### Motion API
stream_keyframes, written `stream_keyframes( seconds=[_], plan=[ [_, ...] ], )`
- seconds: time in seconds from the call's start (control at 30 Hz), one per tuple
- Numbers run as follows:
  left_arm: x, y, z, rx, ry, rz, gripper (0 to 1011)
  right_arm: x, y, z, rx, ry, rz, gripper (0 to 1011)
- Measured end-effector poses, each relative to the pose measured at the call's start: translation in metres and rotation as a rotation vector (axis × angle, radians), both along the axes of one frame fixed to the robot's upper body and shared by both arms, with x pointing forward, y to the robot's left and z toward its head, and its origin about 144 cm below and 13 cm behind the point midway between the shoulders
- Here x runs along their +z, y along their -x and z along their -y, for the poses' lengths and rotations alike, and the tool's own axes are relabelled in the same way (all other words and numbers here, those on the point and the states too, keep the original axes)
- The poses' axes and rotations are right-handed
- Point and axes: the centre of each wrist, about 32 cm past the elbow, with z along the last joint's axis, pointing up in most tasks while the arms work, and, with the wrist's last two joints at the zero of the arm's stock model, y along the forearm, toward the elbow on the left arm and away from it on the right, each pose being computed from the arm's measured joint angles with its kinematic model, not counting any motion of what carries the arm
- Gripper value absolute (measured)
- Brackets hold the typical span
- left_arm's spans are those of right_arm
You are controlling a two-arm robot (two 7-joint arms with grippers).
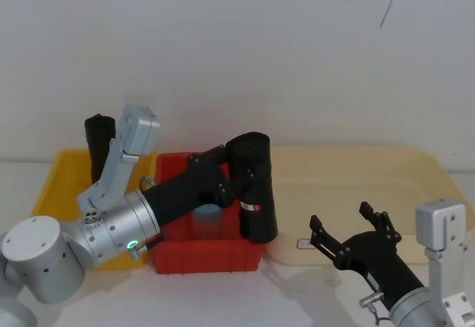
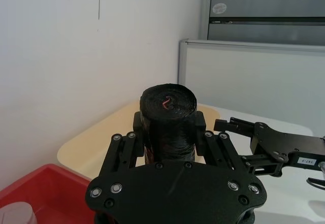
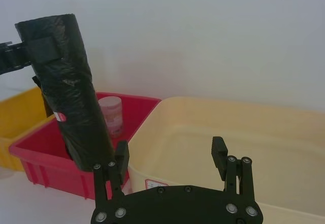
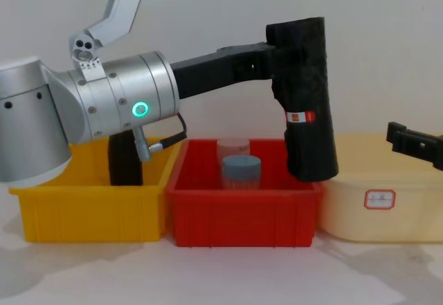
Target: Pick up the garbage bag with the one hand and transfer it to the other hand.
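In the head view we see the left gripper point(image 1: 246, 170) clamped across the upper part of the garbage bag point(image 1: 257, 202). The bag is nearly upright, leaning a little, over the right end of the red bin point(image 1: 208, 257). The yellow bin point(image 1: 63, 182) sits to the left with a plain black roll point(image 1: 99, 145) standing in it, and the cream tray point(image 1: 356, 171) lies to the right. The right gripper point(image 1: 345, 223) hangs over the tray's near left corner, spread apart and clear of the bag.

In the left wrist view we look onto the bag's top end, with a pad point(image 2: 139, 122) pressed against either side.

In the right wrist view the bag rises beside a pale pink jar point(image 3: 110, 113) in the red bin. The right gripper's fingers point(image 3: 219, 153) stand wide with nothing between them.

In the chest view a white-and-red label point(image 4: 300, 117) sits at the bag's mid height. The bag's lower end reaches the red bin's rim near a blue-grey cup point(image 4: 241, 172); we cannot tell whether it touches. A green ring point(image 4: 140, 108) glows on the left arm. The bins rest on the bench point(image 4: 228, 277).
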Motion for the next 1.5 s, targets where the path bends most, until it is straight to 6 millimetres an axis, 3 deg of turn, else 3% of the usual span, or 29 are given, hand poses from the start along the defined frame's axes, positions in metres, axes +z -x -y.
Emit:
stream_keyframes(
  seconds=[0.8, 1.5],
  plan=[
    [0.000, -0.010, 0.002, -0.014, 0.003, 0.018, 518, 0.008, -0.003, 0.003, 0.091, 0.054, 0.007, 999],
    [0.000, -0.011, 0.003, -0.017, 0.003, 0.019, 518, 0.031, -0.029, -0.003, 0.284, 0.120, 0.055, 1000]
  ],
)
